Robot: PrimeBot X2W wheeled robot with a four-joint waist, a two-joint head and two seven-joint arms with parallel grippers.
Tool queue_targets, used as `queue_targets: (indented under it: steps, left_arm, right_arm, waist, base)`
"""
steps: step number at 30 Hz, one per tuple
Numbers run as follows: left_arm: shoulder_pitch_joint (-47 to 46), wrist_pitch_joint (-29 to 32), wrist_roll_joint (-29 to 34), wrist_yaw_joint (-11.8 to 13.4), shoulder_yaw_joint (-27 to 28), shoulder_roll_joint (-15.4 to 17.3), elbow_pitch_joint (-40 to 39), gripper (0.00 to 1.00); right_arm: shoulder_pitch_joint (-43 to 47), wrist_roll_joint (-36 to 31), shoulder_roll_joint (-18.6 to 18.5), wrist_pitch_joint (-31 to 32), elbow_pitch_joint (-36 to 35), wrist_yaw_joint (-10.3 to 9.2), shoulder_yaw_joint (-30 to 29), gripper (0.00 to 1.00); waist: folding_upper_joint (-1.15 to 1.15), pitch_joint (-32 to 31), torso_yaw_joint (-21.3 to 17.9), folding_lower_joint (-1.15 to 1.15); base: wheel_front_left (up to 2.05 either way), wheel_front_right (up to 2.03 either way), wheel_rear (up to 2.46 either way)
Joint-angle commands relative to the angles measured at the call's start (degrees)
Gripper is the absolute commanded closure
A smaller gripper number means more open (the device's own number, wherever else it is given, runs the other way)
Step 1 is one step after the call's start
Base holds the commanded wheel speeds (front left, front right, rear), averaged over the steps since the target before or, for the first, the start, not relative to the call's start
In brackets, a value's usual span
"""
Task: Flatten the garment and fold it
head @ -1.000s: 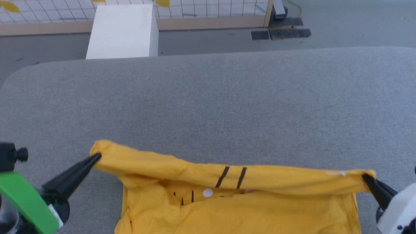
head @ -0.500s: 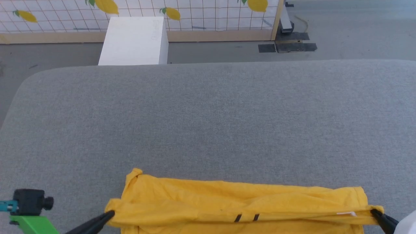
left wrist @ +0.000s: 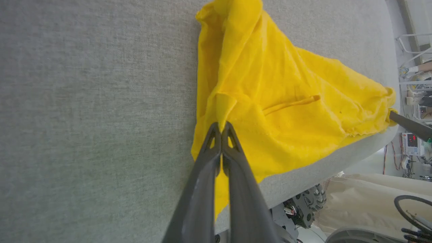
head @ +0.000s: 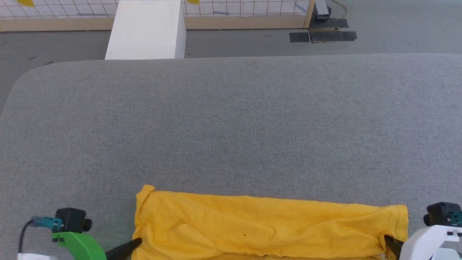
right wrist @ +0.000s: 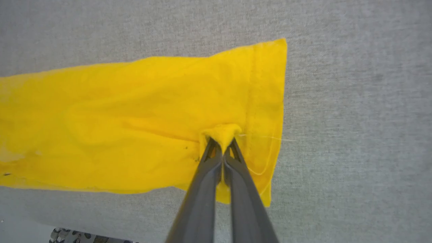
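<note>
Shirt [head: 267, 231] lies as a flat yellow band close along the near edge of the grey pad [head: 231, 126]. Left gripper [left wrist: 221, 126] and right gripper [right wrist: 222, 143] each pinch tight an end fold. Bare pad stretches beyond to the far edge.

garment [head: 270, 227] | mustard-yellow, wrinkled, plain face up | folded over into a long horizontal band, lying flat | bottom centre of head view, lower edge cut off | on grey tabletop [head: 231, 126]

Left gripper [left wrist: 221, 125], right gripper [right wrist: 222, 142]: jaws together, wrists seemingly low.
</note>
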Motion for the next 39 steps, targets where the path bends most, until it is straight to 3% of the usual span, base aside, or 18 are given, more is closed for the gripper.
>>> queue_targets:
  steps: [1,2,3,4,5,6,7,13,19,23,26,29,31,34,39]
  left_arm:
    - [-1.2,0.5,0.9,0.6,-0.5,-1.3,1.8,1.0]
    - [-1.5,0.7,1.1,0.8,-0.7,-2.0,2.9,1.0]
    - [-1.7,1.1,1.2,0.8,-1.0,-2.8,3.9,1.0]
    - [-2.1,1.4,1.4,0.8,-1.3,-3.9,5.5,0.65]
    - [-2.3,1.5,1.5,0.8,-1.3,-4.3,6.1,0.51]
    - [-2.5,1.5,1.5,0.7,-1.4,-4.8,6.7,0.19]
    - [-2.6,1.5,1.4,0.5,-1.4,-5.1,7.0,0.01]
    - [-2.6,-0.3,0.9,-0.4,-0.2,-5.9,7.3,0.0]
    - [-0.2,-7.0,1.5,0.5,2.5,-3.6,2.9,0.0]
    - [2.7,-14.7,2.6,2.7,5.7,-2.1,-1.7,0.0]
    - [6.0,-17.3,5.8,6.8,11.8,-2.8,-5.0,0.0]
    - [9.8,-17.4,12.5,10.3,25.4,-9.4,-6.3,0.0]
    - [13.6,-17.4,19.3,11.2,33.2,-14.3,-7.7,0.0]
    - [19.4,-17.4,29.7,11.0,41.2,-20.8,-9.4,0.0]
    - [24.7,-17.4,44.8,8.6,48.3,-28.7,-10.6,0.0]
  right_arm:
    - [-1.4,-0.5,-0.1,-0.9,1.1,-0.09,0.5,1.0]
    - [-1.7,-0.6,-0.1,-1.1,1.7,-0.09,0.7,0.94]
    - [-2.0,-0.8,-0.1,-1.3,2.4,-0.09,1.0,0.81]
    - [-2.6,-1.0,-0.1,-1.7,3.4,-0.09,1.3,0.57]
    - [-2.8,-1.0,-0.1,-1.9,3.7,-0.09,1.3,0.24]
    - [-3.0,-1.2,-0.1,-2.2,4.1,-0.09,1.3,0.0]
    - [-3.1,-1.2,-0.1,-2.4,4.4,-0.09,1.3,0.0]
    - [-3.3,0.2,0.9,-2.7,3.7,-0.09,-0.4,0.0]
    - [-0.5,2.6,1.7,2.8,-2.8,-0.09,-4.3,0.0]
    - [2.1,4.3,2.3,7.3,-8.9,-0.09,-7.1,0.0]
    - [4.3,6.7,3.0,10.6,-14.4,-0.09,-9.1,0.0]
    - [4.8,6.9,3.2,7.9,-18.2,-0.09,-9.9,0.0]
    - [5.1,6.2,3.3,5.0,-19.0,-0.09,-9.8,0.0]
    - [6.2,4.4,3.0,1.4,-17.8,-0.09,-9.0,0.0]
    - [7.9,2.3,2.2,-2.5,-13.5,-0.09,-7.8,0.0]
  waist:
    - [0.0,0.3,-0.2,0.0]
    - [0.0,0.4,-0.2,0.0]
    - [0.0,0.5,-0.3,0.0]
    - [0.0,0.7,-0.4,0.0]
    - [0.0,0.8,-0.4,0.0]
    - [0.0,0.9,-0.4,0.0]
    - [0.0,0.9,-0.4,0.0]
    - [0.0,0.9,-0.3,0.0]
    - [0.0,-0.5,-0.5,0.0]
    - [0.0,-1.9,-0.7,0.0]
    - [0.0,-2.9,-0.8,0.0]
    - [0.0,-3.5,-0.4,0.0]
    - [0.0,-3.8,-0.3,0.0]
    - [0.0,-4.2,-0.1,0.0]
    - [0.0,-4.5,0.6,0.0]
  base:
    - [0.0,0.0,0.0]
    - [0.0,0.0,0.0]
    - [0.0,0.0,0.0]
    - [0.0,0.0,0.0]
    - [0.0,0.0,0.0]
    - [0.0,0.0,0.0]
    - [0.0,0.0,0.0]
    - [0.0,0.0,0.0]
    - [0.0,0.0,0.0]
    - [0.0,0.0,0.0]
    - [0.0,0.0,0.0]
    - [0.0,0.0,0.0]
    - [0.0,0.0,0.0]
    - [0.0,0.0,0.0]
    - [0.0,0.0,0.0]
